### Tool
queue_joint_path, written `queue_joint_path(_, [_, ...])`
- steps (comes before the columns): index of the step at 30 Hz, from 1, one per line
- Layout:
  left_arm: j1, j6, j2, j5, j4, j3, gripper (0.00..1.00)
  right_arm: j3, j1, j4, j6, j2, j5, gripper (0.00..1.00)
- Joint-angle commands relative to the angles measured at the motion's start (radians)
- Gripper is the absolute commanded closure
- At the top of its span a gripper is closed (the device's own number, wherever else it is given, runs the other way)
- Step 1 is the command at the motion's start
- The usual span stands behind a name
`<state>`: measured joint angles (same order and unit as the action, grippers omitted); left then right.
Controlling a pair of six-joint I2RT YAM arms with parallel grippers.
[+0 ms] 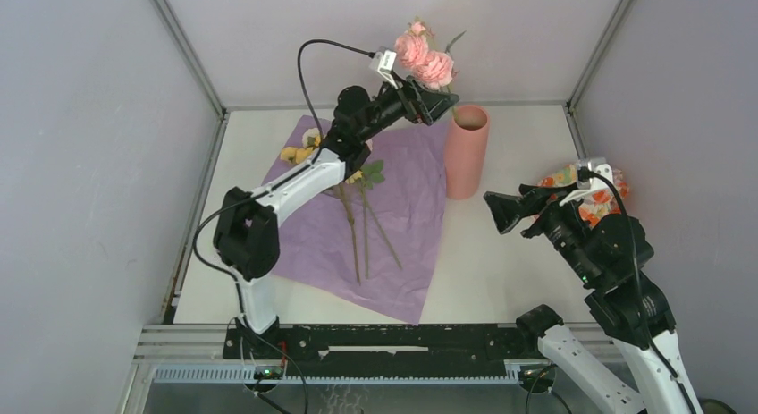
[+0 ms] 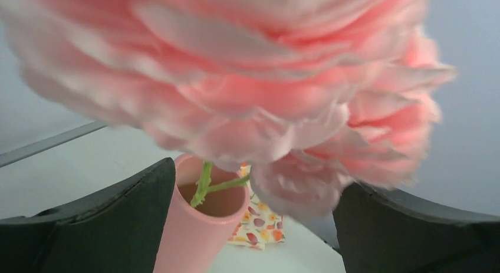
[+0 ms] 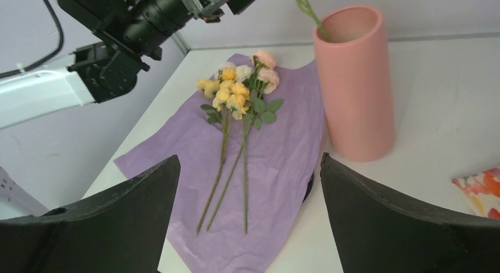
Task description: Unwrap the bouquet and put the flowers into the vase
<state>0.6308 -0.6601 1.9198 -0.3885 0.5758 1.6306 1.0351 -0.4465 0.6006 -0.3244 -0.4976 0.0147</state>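
- Right up against the left pincer [image 1: 444,101], the pink flower heads [image 2: 247,90]: soft, layered, cloth-like petals with no shine at all.
- Under them the stem [image 2: 203,184] reads as green plastic, slightly waxy.
- That pincer's fingers [image 2: 100,226] are matt black plastic, dull all over.
- Just beyond them, the vase [image 2: 188,243]: smooth, matt, no glaze showing.
- Ahead of the right pincer [image 3: 250,226], purple paper [image 3: 277,167]: thin, crinkled, dull.
- On it, the yellow and peach flowers [image 3: 230,93]: cloth-like petals, thin plastic-looking stalks.
- The surface [image 3: 448,108] round the paper is white, smooth and matt.
- Off to the right pincer's right lies a cloth bundle [image 3: 480,187], printed and soft; its weave is too blurred to tell.
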Motion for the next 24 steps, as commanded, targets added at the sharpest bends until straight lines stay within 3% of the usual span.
queue_joint_path(1, [0.001,0.101,-0.181,0.038,-0.014,-0.104,0.0,0.004,0.003,-0.012,-0.024,-0.05,-0.087,0.03])
queue_joint_path(10, [-0.009,0.252,-0.394,0.193,-0.195,-0.299,0.01,0.003,-0.02,-0.044,-0.027,-0.133,-0.202,0.05])
queue_joint_path(14, [-0.011,0.274,-0.539,0.375,-0.253,-0.414,0.02,-0.006,-0.099,-0.073,-0.022,-0.237,-0.228,0.1])
queue_joint_path(21, [-0.011,0.298,-0.848,0.849,-0.476,-0.542,0.02,-0.009,-0.393,-0.148,-0.026,-0.493,-0.078,0.17])
queue_joint_path(24, [-0.011,0.282,-0.957,0.932,-0.537,-0.59,0.01,-0.008,-0.448,-0.209,-0.068,-0.627,-0.101,0.23])
